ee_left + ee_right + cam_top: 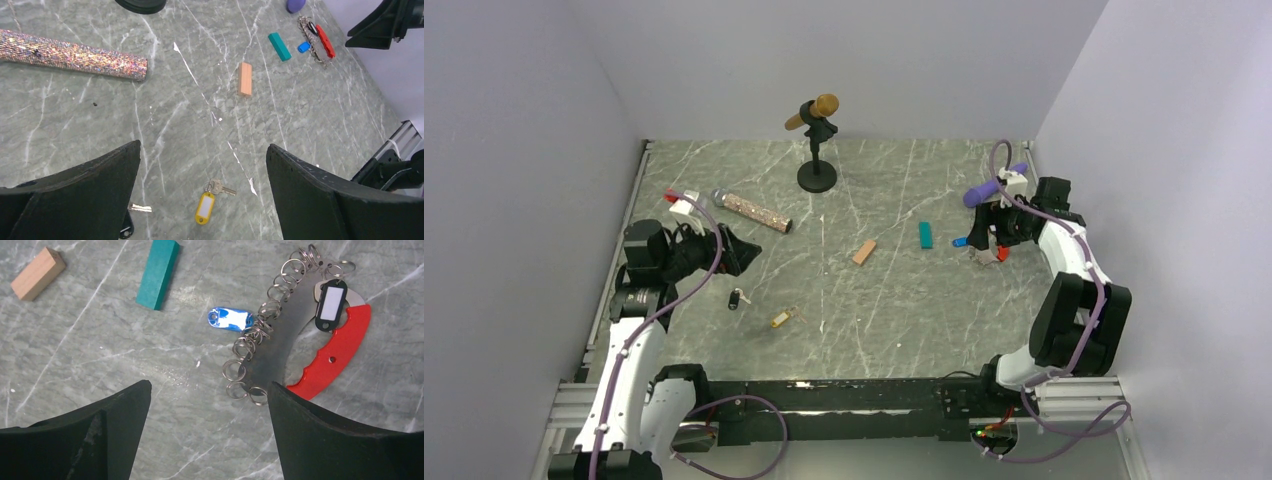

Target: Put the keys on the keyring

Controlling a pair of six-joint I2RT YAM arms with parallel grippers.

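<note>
Right wrist: we see right gripper [207, 402] splayed, empty, silvery chain keyring with red plastic fob [278, 342] just ahead-right of jaws (long axis diagonal). Left gripper [202, 150] also splayed, above yellow-tagged metal key [205, 207].

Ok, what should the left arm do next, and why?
Probably lower the left gripper onto the yellow-tagged key: its jaws stand open over it, and that key lies loose, far from the keyring.

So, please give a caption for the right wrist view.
Open right gripper above the keyring, a blue key tag beside its loops.
</note>
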